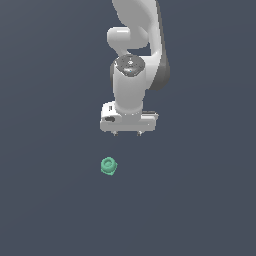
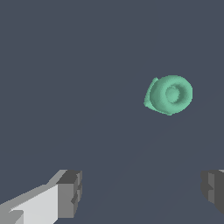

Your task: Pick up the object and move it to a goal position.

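In the exterior view we see the white arm (image 1: pixel 134 60) hanging over the dark worktop (image 1: pixel 50 200), its claw (image 1: pixel 127 133) spread wide and holding nothing. The green nut (image 1: pixel 108 166) lies apart from the claw, toward that view's left. The wrist view shows us the nut's (image 2: pixel 169 95) ring face and the grey fingertips (image 2: pixel 70 192) up close. Bare worktop surrounds the nut on every side.

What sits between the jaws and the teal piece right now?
Nothing visible. The gripper is open, with the teal piece lying apart from it on bare surface; the wrist view shows the teal piece beyond the fingertips, only plain floor between. No goal marker shows.
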Available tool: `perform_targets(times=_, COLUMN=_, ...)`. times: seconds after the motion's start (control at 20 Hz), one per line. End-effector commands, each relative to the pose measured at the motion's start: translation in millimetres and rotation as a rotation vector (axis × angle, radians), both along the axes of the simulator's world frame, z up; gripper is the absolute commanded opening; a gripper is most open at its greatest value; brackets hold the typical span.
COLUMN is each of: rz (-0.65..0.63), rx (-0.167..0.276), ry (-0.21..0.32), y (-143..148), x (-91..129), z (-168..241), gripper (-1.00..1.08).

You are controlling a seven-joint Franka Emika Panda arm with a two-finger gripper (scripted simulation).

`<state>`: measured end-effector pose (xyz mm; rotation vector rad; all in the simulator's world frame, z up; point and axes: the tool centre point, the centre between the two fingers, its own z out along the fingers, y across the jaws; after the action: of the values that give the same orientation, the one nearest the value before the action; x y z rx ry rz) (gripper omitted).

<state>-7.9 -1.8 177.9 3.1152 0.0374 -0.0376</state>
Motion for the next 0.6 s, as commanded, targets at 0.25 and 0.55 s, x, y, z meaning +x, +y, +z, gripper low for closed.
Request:
perform_targets(times=0.25, rz=0.015, rx=0.007, ry=-0.003, y=17.9, x=-0.9, z=4.3, gripper=1.00)
perform_targets(times=0.55, rz=0.029, rx=0.014, ry=-0.005, y=35.4, x=-2.0, z=8.4, gripper=1.00)
